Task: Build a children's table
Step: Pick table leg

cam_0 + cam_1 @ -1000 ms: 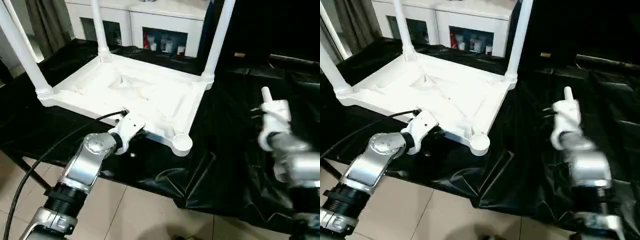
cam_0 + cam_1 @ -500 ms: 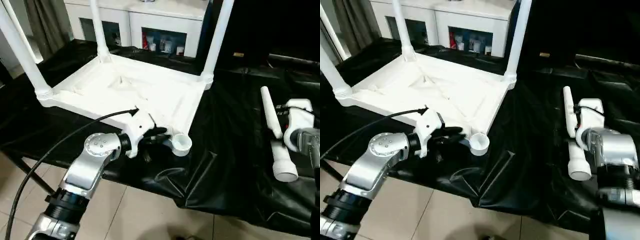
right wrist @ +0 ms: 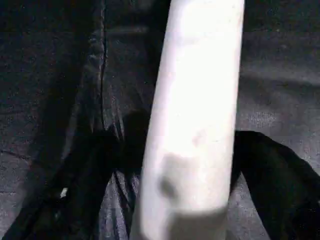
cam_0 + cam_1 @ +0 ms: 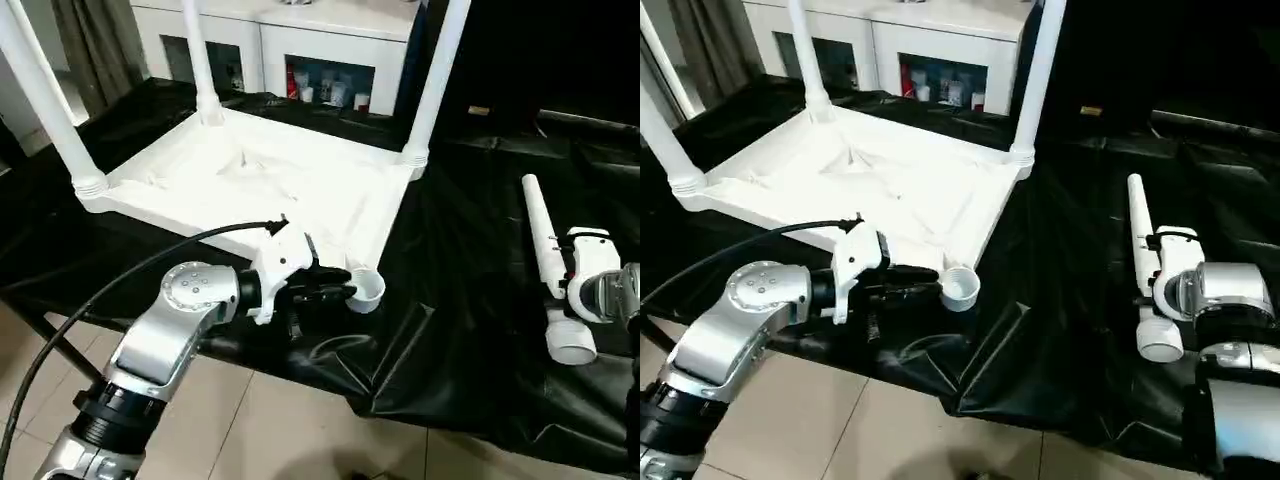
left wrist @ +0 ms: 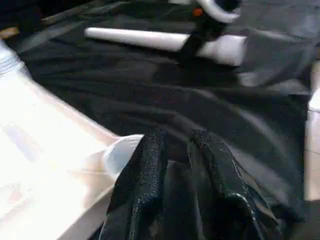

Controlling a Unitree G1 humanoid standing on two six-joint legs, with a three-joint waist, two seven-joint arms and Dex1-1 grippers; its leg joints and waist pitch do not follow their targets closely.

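The children's table top [image 4: 250,175] lies upside down on black cloth, with three white legs [image 4: 435,80] standing in its corner sockets. The near right socket [image 4: 366,288] is empty. My left gripper [image 4: 345,290] points at that socket from the left, its black fingers [image 5: 150,160] almost together with nothing between them. A fourth leg [image 4: 540,240] lies loose on the cloth to the right. My right gripper [image 3: 185,165] sits open over its thick end, one finger on each side of the leg [image 3: 195,100].
A white cabinet [image 4: 300,40] with glass doors stands behind the table. The black cloth [image 4: 450,300] hangs over the work table's near edge above a tiled floor [image 4: 280,420]. A black cable [image 4: 120,290] runs along my left arm.
My left gripper has slid right along the top's near edge to the empty socket. My right gripper has come down and turned to straddle the loose leg.
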